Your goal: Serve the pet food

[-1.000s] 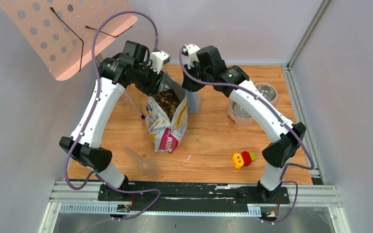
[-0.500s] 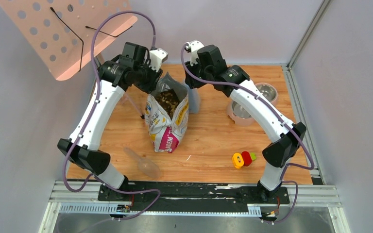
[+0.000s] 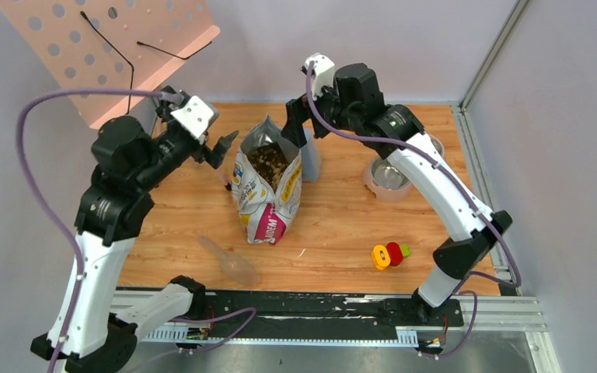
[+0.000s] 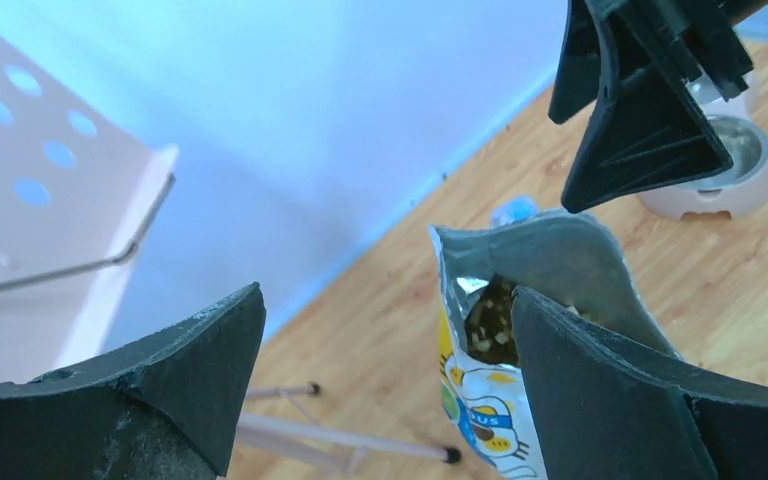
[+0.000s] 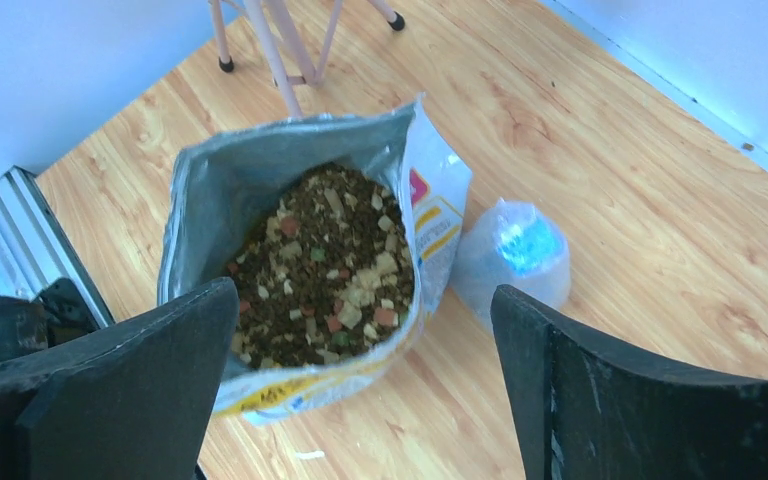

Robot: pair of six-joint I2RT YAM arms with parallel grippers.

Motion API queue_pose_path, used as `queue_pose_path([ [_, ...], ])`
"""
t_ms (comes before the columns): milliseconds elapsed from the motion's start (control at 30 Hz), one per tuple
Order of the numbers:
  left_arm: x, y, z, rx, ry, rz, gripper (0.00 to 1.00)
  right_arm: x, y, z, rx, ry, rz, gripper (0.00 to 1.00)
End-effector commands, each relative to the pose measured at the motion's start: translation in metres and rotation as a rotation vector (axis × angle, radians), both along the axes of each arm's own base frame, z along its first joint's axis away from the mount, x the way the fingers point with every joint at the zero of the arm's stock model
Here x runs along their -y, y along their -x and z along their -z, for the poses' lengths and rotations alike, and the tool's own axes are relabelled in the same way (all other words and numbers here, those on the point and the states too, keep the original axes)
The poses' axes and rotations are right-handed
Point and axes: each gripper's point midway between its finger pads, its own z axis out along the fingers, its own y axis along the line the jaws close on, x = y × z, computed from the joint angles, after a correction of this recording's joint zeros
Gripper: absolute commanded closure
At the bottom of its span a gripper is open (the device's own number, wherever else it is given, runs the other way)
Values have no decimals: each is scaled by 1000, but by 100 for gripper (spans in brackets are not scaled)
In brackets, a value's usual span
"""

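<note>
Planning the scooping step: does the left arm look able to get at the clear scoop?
Probably yes: the scoop lies uncovered on the table, on that arm's side, and the left gripper is open, empty.

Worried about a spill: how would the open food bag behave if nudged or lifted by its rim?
Probably floppy: the bag looks thin-walled, creased and bowed at the rim. It stands upright, unheld, with its mouth open, so a sideways push could tip it. The kibble sits loose and high inside, likely spilling.
</note>
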Motion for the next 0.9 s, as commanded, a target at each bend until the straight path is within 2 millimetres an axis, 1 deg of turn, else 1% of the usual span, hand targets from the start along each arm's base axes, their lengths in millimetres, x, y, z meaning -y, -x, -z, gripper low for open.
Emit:
queue_pose_path([
  [0,8,25,0,63,-142,151,0,38,28,-17,92,53,2,0],
  [33,10,37,19,13,-193,203,0,44,33,-16,97,53,10,0],
  [67,7,51,37,-45,-221,229,0,49,41,-16,106,56,-2,0],
  [100,8,61,45,-54,-250,276,0,54,49,-15,112,63,-20,0],
  [133,5,78,63,-115,-284,313,0,60,56,-13,117,71,-30,0],
  [167,5,88,71,-122,-316,362,0,66,62,-9,118,82,-27,0],
  [200,0,104,88,-182,-342,387,0,73,67,-5,122,94,-20,0],
  [233,-2,112,96,-190,-365,411,0,79,70,0,124,105,-14,0],
  [267,-7,125,110,-219,-384,428,0,84,72,9,114,122,-7,0],
  [300,-9,132,117,-198,-417,456,0,88,72,16,105,132,3,0],
  [333,-14,145,136,-212,-443,474,0,91,73,22,88,136,12,0],
  [367,-18,150,146,-187,-478,491,0,94,72,27,69,130,23,0],
  [400,-23,160,163,-184,-495,499,0,97,71,31,50,119,30,0],
  [433,-27,171,166,-120,-517,513,0,101,68,34,31,109,42,0],
  [467,-28,176,184,-138,-535,536,0,104,65,35,19,102,52,0],
  [500,-27,185,194,-96,-560,583,0,106,64,36,9,99,59,0],
  [533,-28,198,207,-109,-578,639,0,105,64,38,2,105,47,0],
  [567,-30,204,222,-73,-650,704,0,104,66,39,-1,115,24,0],
  [600,-34,215,238,-72,-722,780,1,105,66,40,2,126,20,0],
  [633,-37,218,254,-112,-750,818,3,106,64,42,8,137,25,0],
  [667,-41,220,264,-128,-786,845,4,109,63,46,17,159,30,0],
  [700,-41,217,276,-174,-799,865,8,114,62,55,12,195,37,0],
  [767,-41,205,288,-209,-827,869,15,125,62,74,-8,288,40,0],
  [867,-38,186,302,-273,-847,874,20,139,59,88,13,381,51,0],
])
